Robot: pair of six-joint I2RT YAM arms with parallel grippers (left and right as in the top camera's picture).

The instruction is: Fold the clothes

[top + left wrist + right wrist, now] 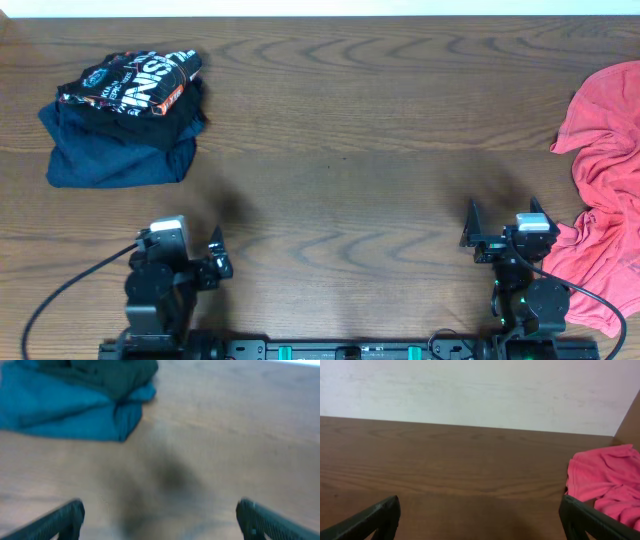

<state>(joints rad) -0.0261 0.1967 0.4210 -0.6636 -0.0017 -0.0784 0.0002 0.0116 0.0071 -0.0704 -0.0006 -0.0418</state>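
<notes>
Overhead: the crumpled red garment (pixel 605 180) lies just right of the right pincer (pixel 478 238), its length running ahead, so that arm is nearer; the folded jersey (pixel 130 80) sits on a blue cloth (pixel 115 155) well ahead-left of the left pincer (pixel 215 262). Left wrist: the pincer (pixel 160 525) is spread and empty, with the pile ahead-left. Right wrist: the pincer (pixel 480 520) is spread and empty, with the red garment (pixel 605 485) ahead-right on the desk (pixel 445 470).

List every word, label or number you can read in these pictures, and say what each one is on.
Black jersey, folded, top left: large white lettering, cut off by the folds, not legible.
Same jersey, small white and orange print: too small to read.
Dark blue garment, coral-red garment, table: no text visible.
</notes>
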